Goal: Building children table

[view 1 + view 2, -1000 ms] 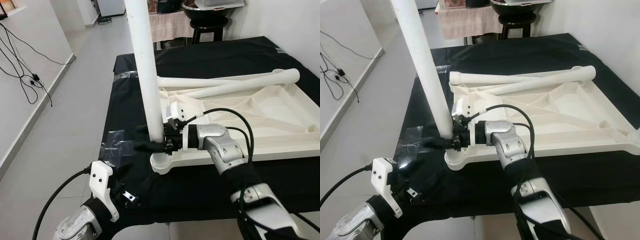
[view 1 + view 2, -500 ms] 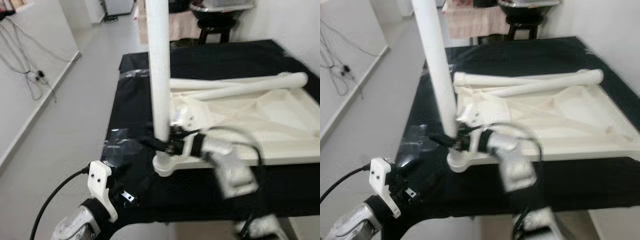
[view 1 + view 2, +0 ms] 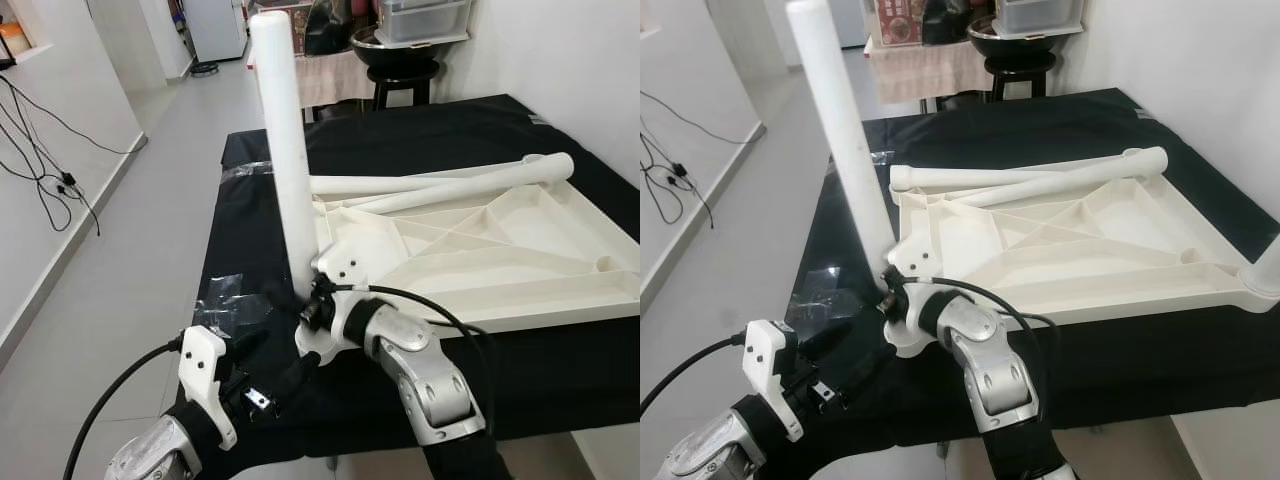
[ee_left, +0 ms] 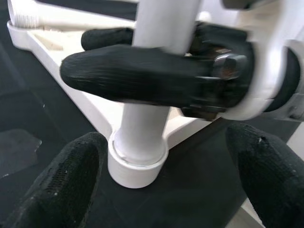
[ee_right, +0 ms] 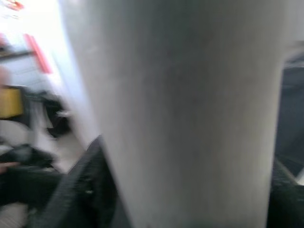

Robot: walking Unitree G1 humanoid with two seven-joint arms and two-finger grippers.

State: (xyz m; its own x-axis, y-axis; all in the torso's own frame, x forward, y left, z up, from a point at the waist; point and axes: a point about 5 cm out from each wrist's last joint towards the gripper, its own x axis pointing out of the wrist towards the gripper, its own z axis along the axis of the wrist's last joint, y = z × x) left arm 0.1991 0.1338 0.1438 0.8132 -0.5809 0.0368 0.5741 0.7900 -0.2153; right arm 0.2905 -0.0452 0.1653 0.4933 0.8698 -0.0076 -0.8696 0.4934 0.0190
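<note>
While my right gripper [image 3: 308, 308] clenches the upright leg [image 3: 285, 150] just above the corner socket [image 4: 137, 167], my released left gripper [image 3: 268, 365] waits nearer, below it.

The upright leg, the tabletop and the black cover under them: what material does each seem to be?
Leg: probably moulded plastic, smooth matte white, a plain tube. Tabletop: likely the same white plastic; its upturned underside shows moulded ribs. Cover: seems a thin black sheet, perhaps plastic film or cloth, with a slight sheen and clear tape at its edge; I cannot tell which.
</note>
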